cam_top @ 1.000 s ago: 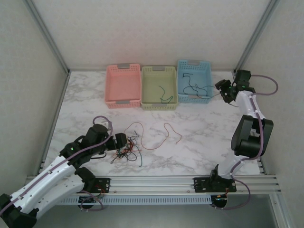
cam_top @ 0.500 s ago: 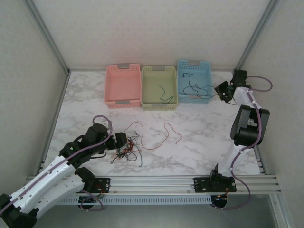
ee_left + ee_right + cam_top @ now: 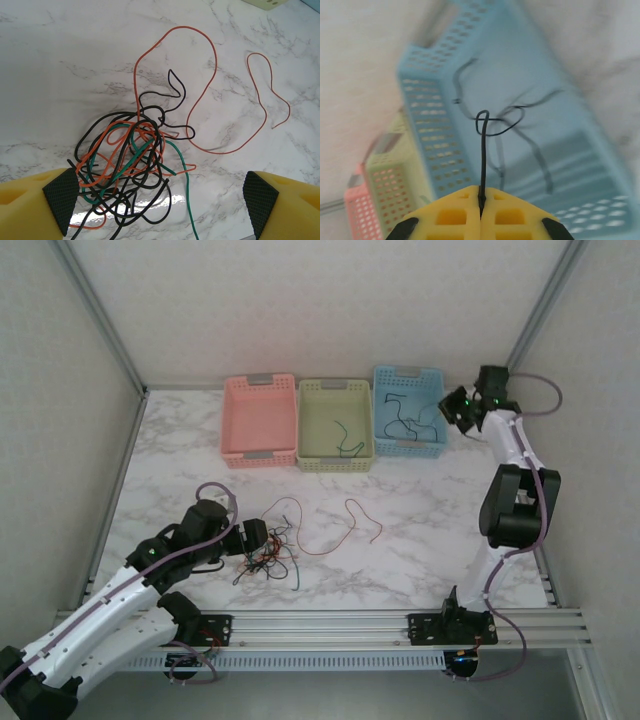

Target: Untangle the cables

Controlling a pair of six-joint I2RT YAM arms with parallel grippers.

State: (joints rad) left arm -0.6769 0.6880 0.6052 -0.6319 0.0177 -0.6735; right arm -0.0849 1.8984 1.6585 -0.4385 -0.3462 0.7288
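These cables (image 3: pixel 265 560) are light and fairly floppy. They're thin wire with a little stiffness, so I reckon pulling one strand drags its neighbours along. They also look slick enough to slide out of a lazy pinch. Most of them sit in a clump (image 3: pixel 130 165) of red, green and black on the bench (image 3: pixel 420 530), right in front of the left hand (image 3: pixel 160 200). That hand hangs over the clump with its fingers spread wide and nothing in them.

If it were me, I'd grab a free end or an outer loop rather than the knotted middle. The big red loop (image 3: pixel 200 75) poking out the far side looks like the easiest handle. The free end of that same red strand (image 3: pixel 267 90) already lies on its own, well apart from the mess.

The right hand (image 3: pixel 481 197) is pressed together on a black strand (image 3: pixel 482 150). The strand sticks straight out and curls into a small loop over the blue basket (image 3: pixel 427 135), where more dark strands lie. The green basket (image 3: pixel 335 390) next to it has a couple of wires too.

Compared with a second ago, the right arm has swung from beside the blue basket up toward its right rim, and its fingers have gone from partly apart to fully closed. The left arm and the clump haven't budged.
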